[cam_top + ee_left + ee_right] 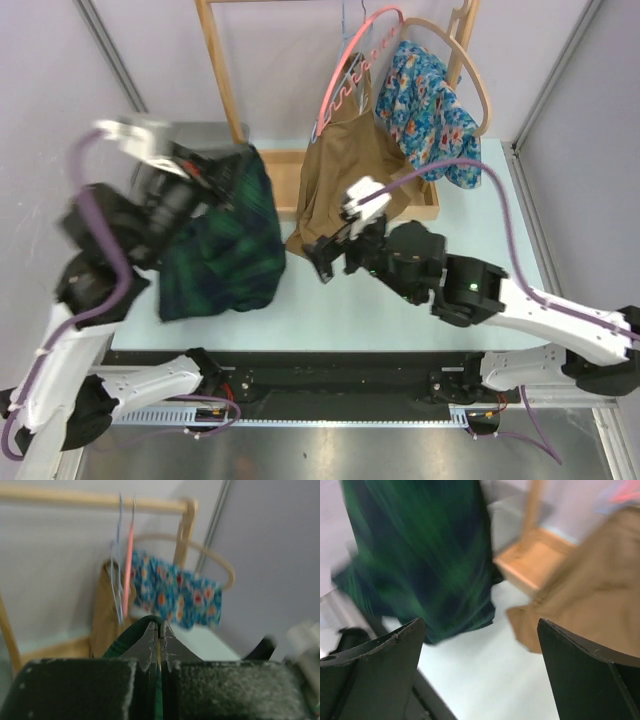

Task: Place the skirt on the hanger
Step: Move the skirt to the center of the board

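Skirt of green plaid hanging lifted over the left side of the worktop, pinched between the left arm's fingers, right fingers spread and empty nearby; transfer to the pink hanger on the rack is not yet done.

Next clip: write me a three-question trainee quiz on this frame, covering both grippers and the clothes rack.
1. True or false: the left gripper is shut on the dark green plaid skirt.
2. The right gripper is: A) open and empty; B) shut on a brown garment; C) holding a pink hanger.
3. What hangs on the curved wooden hanger?
Key: 1 true; 2 A; 3 the blue floral garment.
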Action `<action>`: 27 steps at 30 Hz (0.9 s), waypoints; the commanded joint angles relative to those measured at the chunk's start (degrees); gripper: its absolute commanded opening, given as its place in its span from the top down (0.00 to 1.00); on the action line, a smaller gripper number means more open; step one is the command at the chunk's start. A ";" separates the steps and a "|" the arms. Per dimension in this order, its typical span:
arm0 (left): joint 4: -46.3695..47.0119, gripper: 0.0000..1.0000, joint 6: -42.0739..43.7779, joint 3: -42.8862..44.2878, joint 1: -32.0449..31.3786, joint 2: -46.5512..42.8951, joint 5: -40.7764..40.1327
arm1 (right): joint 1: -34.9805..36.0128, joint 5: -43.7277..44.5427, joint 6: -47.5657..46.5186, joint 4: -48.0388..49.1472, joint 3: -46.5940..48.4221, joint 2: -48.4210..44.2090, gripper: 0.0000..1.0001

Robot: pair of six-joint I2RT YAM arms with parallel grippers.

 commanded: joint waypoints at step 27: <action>6.84 0.01 -5.55 -31.82 -16.07 9.19 -23.62 | -0.30 35.10 8.35 -15.55 -2.77 -21.89 0.00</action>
